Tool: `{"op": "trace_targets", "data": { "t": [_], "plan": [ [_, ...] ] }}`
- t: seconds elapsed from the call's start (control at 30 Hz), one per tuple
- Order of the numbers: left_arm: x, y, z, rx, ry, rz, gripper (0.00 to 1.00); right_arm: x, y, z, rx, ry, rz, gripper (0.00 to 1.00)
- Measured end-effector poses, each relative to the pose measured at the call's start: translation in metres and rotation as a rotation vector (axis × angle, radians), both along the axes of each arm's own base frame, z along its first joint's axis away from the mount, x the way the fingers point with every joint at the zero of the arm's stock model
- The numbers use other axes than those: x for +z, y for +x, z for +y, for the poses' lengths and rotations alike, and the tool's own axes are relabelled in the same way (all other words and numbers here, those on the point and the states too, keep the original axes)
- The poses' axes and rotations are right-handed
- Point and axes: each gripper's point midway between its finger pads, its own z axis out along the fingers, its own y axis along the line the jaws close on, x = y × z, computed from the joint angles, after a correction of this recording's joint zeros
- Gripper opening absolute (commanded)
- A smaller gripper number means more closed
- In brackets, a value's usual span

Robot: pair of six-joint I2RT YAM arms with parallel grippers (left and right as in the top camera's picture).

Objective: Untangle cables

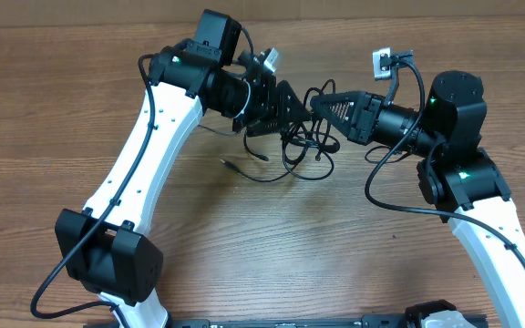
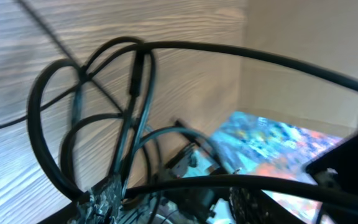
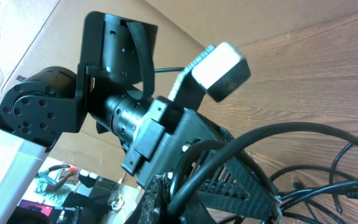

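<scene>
Hanging between my two tools, the cables [image 1: 301, 153] droop in loops onto the worktop [image 1: 244, 246], one plug end trailing toward my left arm. My right tool [image 1: 322, 107] is pressed together on a strand. My left tool [image 1: 290, 109] sits almost tip to tip with it among the cords, but I cannot tell whether it pinches any.
</scene>
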Motion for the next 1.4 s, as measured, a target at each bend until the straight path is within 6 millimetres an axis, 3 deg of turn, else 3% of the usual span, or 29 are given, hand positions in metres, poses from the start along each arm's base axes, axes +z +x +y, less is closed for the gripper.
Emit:
{"op": "trace_targets", "data": {
  "t": [0.1,0.2,0.43,0.87,1.4],
  "plan": [
    [-0.011,-0.002,0.009,0.021,0.072,0.020,0.58,0.000,0.000,0.000,0.000,0.000,0.000,0.04],
    [-0.018,0.000,0.015,0.040,0.125,0.015,0.68,0.000,0.000,0.000,0.000,0.000,-0.001,0.04],
    [-0.022,-0.002,0.020,0.026,0.157,-0.001,0.78,0.000,0.000,0.000,0.000,0.000,0.000,0.04],
    [-0.028,-0.028,0.023,-0.030,0.196,0.080,0.81,0.000,0.000,0.000,0.001,0.000,0.000,0.04],
    [-0.045,-0.038,0.047,-0.030,0.348,0.101,0.81,0.000,0.000,0.000,0.003,0.001,0.001,0.04]
  ]
}}
